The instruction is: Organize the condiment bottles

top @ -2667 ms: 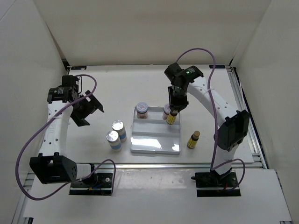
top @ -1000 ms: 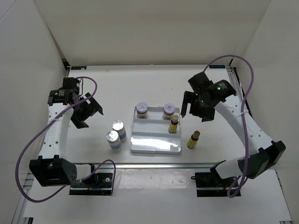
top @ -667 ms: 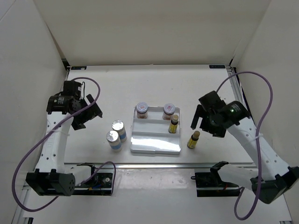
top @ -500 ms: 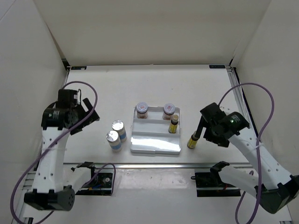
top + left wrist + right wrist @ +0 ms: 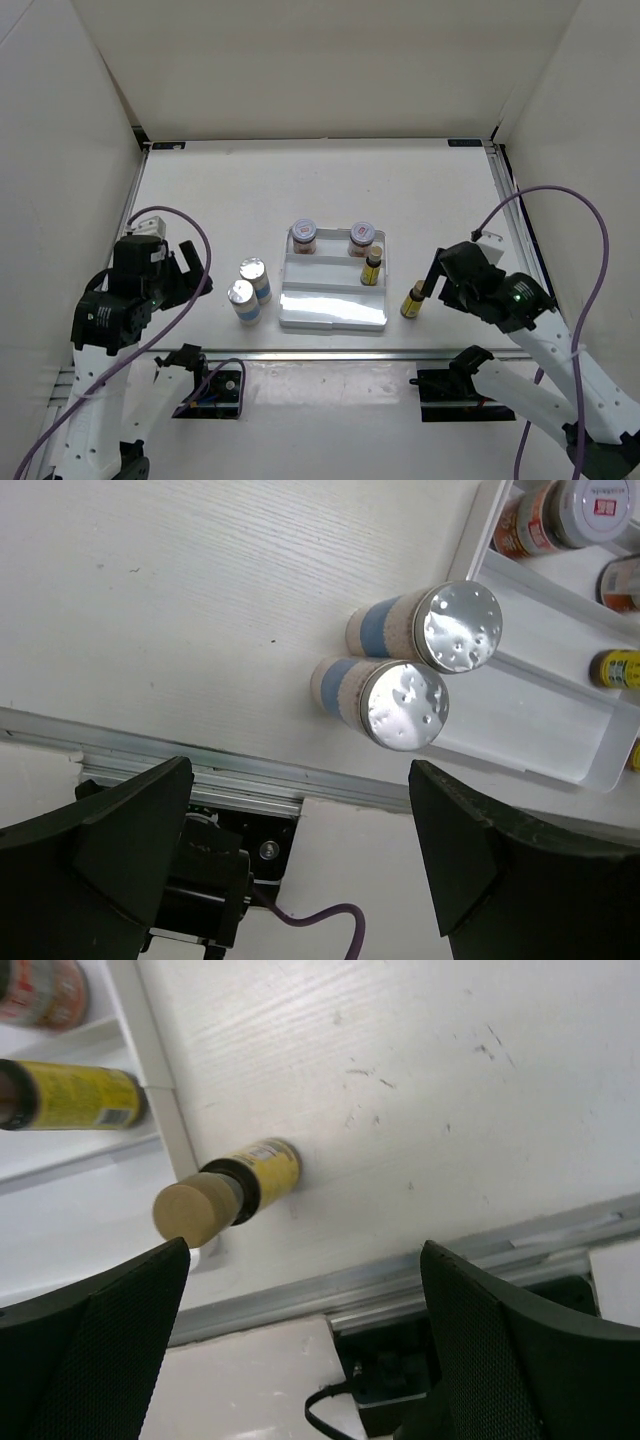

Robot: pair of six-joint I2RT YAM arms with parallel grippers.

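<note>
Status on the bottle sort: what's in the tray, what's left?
Done: two jars and one yellow bottle stand in the tray. In hand: nothing. The left claw and right claw are both open and empty. The right claw hangs by the second yellow bottle, which is on the table just right of the tray. Left: that bottle and the two cylinders left of the tray.

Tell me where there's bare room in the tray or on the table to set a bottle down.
The white ridged tray's front row is bare, and its middle row is free left of the slim yellow bottle. The table behind the two brown jars is open. Crowded: the tray's back row, and the table at its left by two silver-topped cylinders.
</note>
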